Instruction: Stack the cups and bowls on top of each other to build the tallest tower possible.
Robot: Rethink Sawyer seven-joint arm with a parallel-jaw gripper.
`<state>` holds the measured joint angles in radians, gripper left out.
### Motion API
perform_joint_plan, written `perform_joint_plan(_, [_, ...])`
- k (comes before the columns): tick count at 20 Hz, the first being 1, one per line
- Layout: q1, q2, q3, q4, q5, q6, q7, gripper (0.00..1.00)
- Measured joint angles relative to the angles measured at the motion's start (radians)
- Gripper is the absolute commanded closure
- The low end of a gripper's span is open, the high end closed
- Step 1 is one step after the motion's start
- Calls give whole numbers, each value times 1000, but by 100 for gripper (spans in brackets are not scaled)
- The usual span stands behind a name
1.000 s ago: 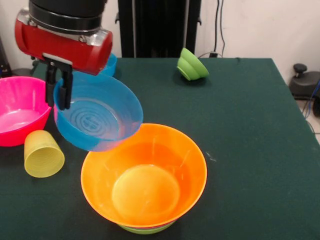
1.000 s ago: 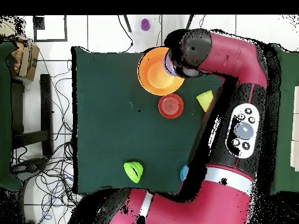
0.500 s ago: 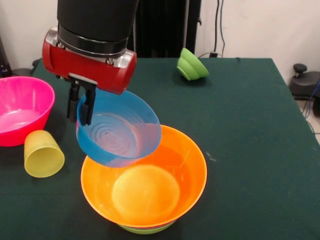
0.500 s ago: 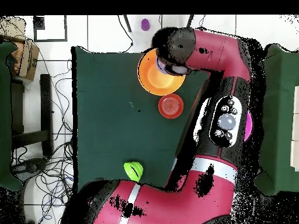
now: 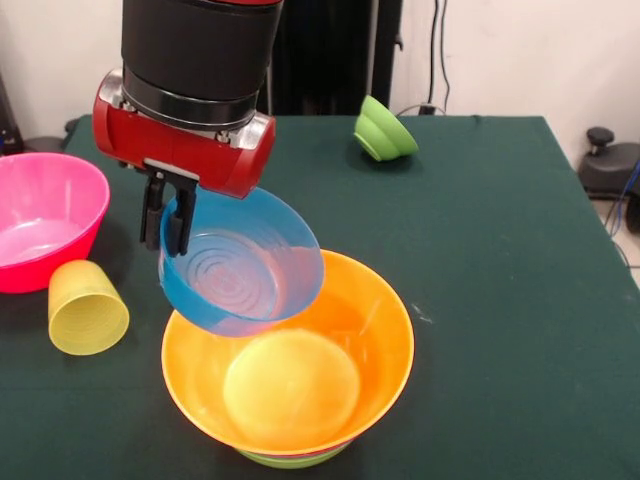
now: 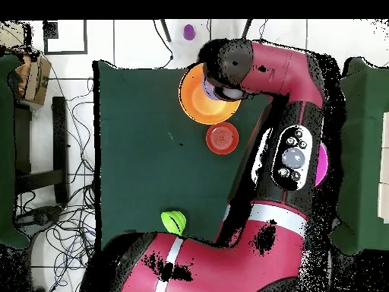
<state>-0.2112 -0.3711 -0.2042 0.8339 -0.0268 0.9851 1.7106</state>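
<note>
Dark green counter (image 5: 500, 300) against a white wall, cables seen on the floor in the overhead view. A blue bowl (image 5: 245, 265) is pinched at its left rim by the jaws of the gripper (image 5: 165, 215), tilted and held just above the far left rim of the orange bowl (image 5: 300, 370). The orange bowl is nested on a lime bowl (image 5: 290, 460) at the near edge. A yellow cup (image 5: 85, 305) is lying on its side at the left, just beside a pink bowl (image 5: 45, 220). A green bowl (image 5: 383, 130) is tipped on its side at the far edge. A red bowl (image 6: 222, 138) is seen only in the overhead view, near the orange bowl.
</note>
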Motion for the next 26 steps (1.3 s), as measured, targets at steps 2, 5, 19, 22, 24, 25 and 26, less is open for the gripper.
perform_joint_plan(2, [0, 0, -1, 2, 0, 0, 0, 100])
perform_joint_plan(5, [0, 0, -4, 3, 0, 0, 0, 100])
perform_joint_plan(19, [0, 0, -34, 8, 0, -29, 0, 100])
perform_joint_plan(22, [0, 0, -39, 8, 0, -30, 0, 100])
perform_joint_plan(24, [1, 2, -44, 8, 0, -30, 0, 100])
perform_joint_plan(25, [3, 3, -49, 8, 0, -30, 0, 100])
perform_joint_plan(26, [4, 5, -51, 8, 0, -30, 0, 100])
